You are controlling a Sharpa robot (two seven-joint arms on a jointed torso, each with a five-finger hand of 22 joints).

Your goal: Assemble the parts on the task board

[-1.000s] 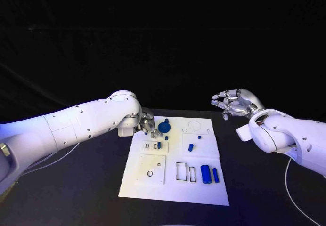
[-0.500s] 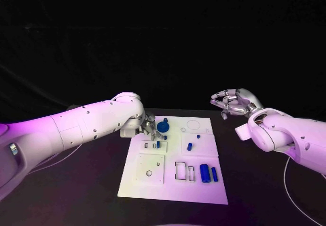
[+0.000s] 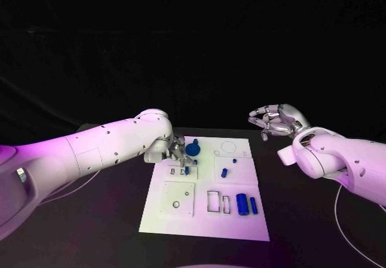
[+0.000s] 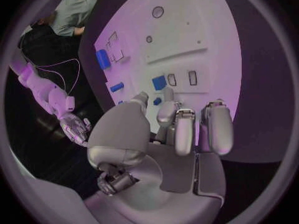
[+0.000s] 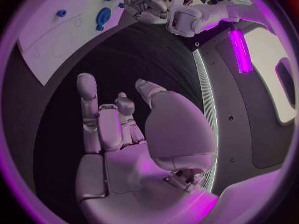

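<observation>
The white task board (image 3: 181,215) lies in the middle of the black table. My left hand (image 3: 174,149) hovers low over its far left corner, fingertips pointing down beside a round blue part (image 3: 193,149). I see nothing held in it. In the left wrist view the fingers (image 4: 185,127) reach over a small blue piece (image 4: 157,101), with a square blue part (image 4: 159,82) next to two slots. Two blue cylinders (image 3: 247,205) lie at the near right of the board. My right hand (image 3: 276,120) is raised beyond the board's far right corner, fingers half curled and empty.
Small blue pieces (image 3: 224,173) sit mid-board, near outlined recesses (image 3: 214,202) and a circle outline (image 3: 229,148). A thin cable (image 3: 342,218) runs over the table at the right. The right wrist view shows the board's (image 5: 44,40) far end and my left hand (image 5: 149,7).
My left hand has edged slightly toward the round blue part. The right hand stays raised, almost unmoved.
</observation>
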